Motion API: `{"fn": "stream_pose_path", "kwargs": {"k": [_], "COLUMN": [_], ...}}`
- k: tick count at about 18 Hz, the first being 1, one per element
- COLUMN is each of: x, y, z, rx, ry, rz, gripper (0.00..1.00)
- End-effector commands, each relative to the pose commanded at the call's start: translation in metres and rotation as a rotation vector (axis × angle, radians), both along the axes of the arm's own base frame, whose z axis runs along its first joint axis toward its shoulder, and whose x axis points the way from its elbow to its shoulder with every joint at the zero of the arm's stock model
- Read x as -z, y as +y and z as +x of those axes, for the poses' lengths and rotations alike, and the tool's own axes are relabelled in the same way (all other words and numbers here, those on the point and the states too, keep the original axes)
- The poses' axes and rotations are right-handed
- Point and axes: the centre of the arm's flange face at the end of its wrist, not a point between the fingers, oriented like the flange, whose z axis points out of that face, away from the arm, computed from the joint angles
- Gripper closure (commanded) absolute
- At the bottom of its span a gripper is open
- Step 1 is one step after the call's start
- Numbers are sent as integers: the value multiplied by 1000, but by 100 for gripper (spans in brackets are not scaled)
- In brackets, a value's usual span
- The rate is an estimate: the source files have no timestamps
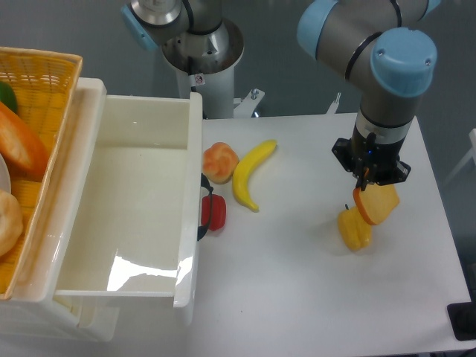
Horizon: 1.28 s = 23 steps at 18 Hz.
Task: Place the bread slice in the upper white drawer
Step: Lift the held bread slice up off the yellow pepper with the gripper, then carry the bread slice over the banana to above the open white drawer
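Note:
My gripper [370, 184] hangs over the right part of the table, shut on the bread slice [377, 204]. The slice is pale tan with an orange-brown crust, tilted, and lifted well above the tabletop. It hangs directly over a yellow bell pepper [355, 230]. The upper white drawer [141, 119] stands pulled open at the left, far from the gripper, its glossy inside bare and its black handle [203, 208] facing the table.
A yellow banana [251, 174], a peach-like fruit [220, 161] and a red piece [215, 213] lie beside the drawer's right wall. A yellow wicker basket [44, 71] with food stands at the far left. The arm's base [199, 52] rises behind the drawer.

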Motion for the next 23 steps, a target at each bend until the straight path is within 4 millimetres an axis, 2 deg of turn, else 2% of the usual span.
{"fn": "stream_pose_path", "kwargs": {"k": [10, 12, 18, 20, 22, 23], "x": [-15, -29, -85, -105, -114, -128], "y": [8, 13, 10, 12, 19, 19], "z": [8, 18, 49, 62, 75, 90], "rx": [-26, -47, -203, -244, -266, -275], "ry": [8, 14, 9, -4, -44, -47], "rz": [49, 84, 259, 327, 395, 429], "gripper": [100, 100, 100, 100, 100, 100]}}
